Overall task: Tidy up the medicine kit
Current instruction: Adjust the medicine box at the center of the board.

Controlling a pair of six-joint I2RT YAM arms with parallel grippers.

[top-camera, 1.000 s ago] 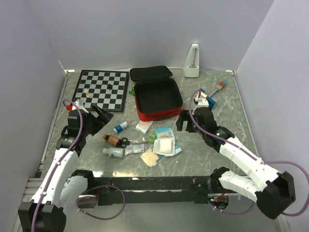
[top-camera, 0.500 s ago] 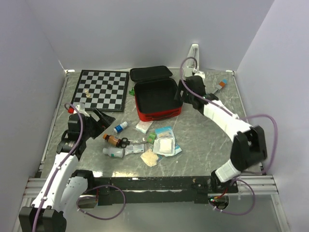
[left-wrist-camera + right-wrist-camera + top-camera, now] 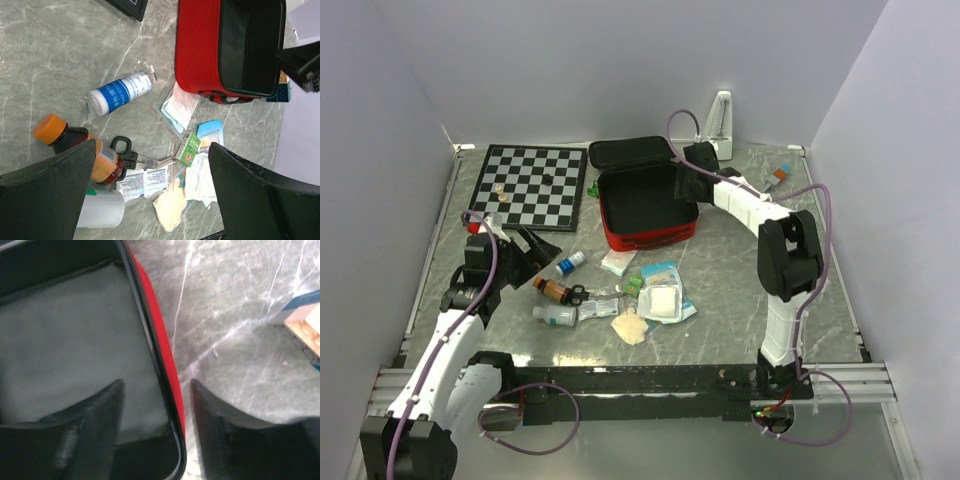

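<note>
Over the last second the right arm has swung across to the medicine kit (image 3: 650, 238), lying open at the far middle just right of the chessboard (image 3: 530, 185); the right gripper (image 3: 156, 385) straddles its right wall, jaws half spread, gripping nothing yet. Closing and pulling there could drag or tip the light case, and the left gripper (image 3: 532, 243), wide open and empty near the loose supplies (image 3: 660, 300), looks too far off to steady it

The white left arm (image 3: 440, 340) is folded, black left gripper (image 3: 152, 147) spread wide. The right arm (image 3: 750, 205) extends forward, right gripper (image 3: 157, 382) partly spread.
</note>
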